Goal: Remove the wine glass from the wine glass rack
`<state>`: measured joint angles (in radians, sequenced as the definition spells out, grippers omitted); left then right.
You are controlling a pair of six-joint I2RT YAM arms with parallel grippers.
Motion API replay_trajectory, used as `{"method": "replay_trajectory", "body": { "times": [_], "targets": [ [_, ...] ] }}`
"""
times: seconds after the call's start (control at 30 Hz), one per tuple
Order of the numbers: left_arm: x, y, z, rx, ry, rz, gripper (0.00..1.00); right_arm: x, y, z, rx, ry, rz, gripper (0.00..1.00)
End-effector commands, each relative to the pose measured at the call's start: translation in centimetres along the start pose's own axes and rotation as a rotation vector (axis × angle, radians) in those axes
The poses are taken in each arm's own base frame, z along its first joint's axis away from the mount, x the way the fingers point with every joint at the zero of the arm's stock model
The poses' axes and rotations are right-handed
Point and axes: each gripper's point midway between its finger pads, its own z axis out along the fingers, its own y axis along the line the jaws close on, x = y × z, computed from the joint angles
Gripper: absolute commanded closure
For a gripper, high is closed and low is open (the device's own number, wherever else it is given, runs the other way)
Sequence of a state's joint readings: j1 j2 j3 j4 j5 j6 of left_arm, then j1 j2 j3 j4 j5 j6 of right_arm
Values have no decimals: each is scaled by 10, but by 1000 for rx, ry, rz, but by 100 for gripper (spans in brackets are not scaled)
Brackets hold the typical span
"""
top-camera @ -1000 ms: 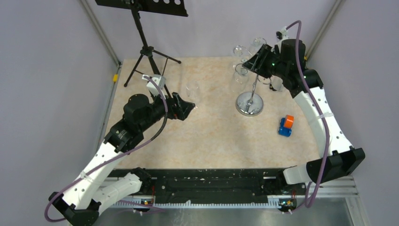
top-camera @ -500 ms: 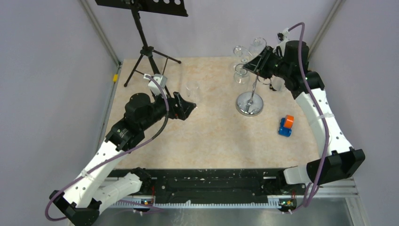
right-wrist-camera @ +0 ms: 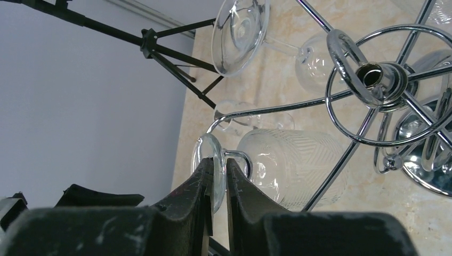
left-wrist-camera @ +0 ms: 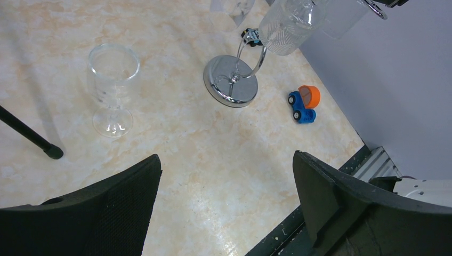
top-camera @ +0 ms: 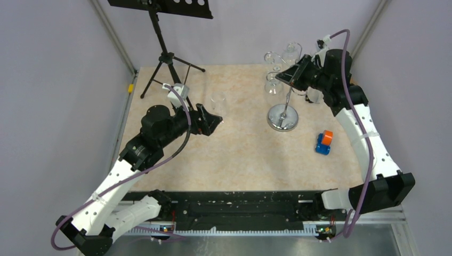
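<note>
The chrome wine glass rack (top-camera: pixel 282 117) stands at the back right, with its hub (right-wrist-camera: pixel 381 80) and scroll arms close in the right wrist view. A patterned wine glass (right-wrist-camera: pixel 290 165) hangs upside down from one arm. My right gripper (right-wrist-camera: pixel 220 162) is shut on the thin edge of its round foot, up at the rack's top (top-camera: pixel 290 73). Three more glasses hang from other arms. My left gripper (left-wrist-camera: pixel 226 160) is open over bare table at mid left (top-camera: pixel 213 121). Another wine glass (left-wrist-camera: pixel 113 80) stands upright on the table just beyond it.
A black tripod music stand (top-camera: pixel 168 56) stands at the back left, one leg tip (left-wrist-camera: pixel 53 152) near the standing glass. A blue and orange toy car (top-camera: pixel 323 142) lies right of the rack's base. Grey walls close in both sides.
My right gripper's jaws have closed from partly open onto the hanging glass's foot, and that wrist has shifted slightly to the front and right. The left arm has not moved.
</note>
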<state>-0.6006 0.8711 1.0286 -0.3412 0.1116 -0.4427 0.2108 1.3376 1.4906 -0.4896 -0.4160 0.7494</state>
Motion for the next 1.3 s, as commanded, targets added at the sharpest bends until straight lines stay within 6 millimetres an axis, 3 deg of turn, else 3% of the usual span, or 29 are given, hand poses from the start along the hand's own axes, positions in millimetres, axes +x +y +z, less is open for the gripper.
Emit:
{"method": "replay_trajectory", "body": {
  "times": [0.0,0.07,0.77,1.27],
  "targets": [
    [-24,-9,-3,26,-77,6,4,-9,23,-15,-93,-60,19,95],
    [-22,-9,-1,26,-70,6,4,-8,25,-14,-111,-69,44,100],
    [-24,-10,-2,32,-80,8,4,-30,53,-35,-245,-226,187,100],
    [-27,-11,-3,33,-91,9,4,-36,63,-27,-307,-222,224,100]
  ]
}}
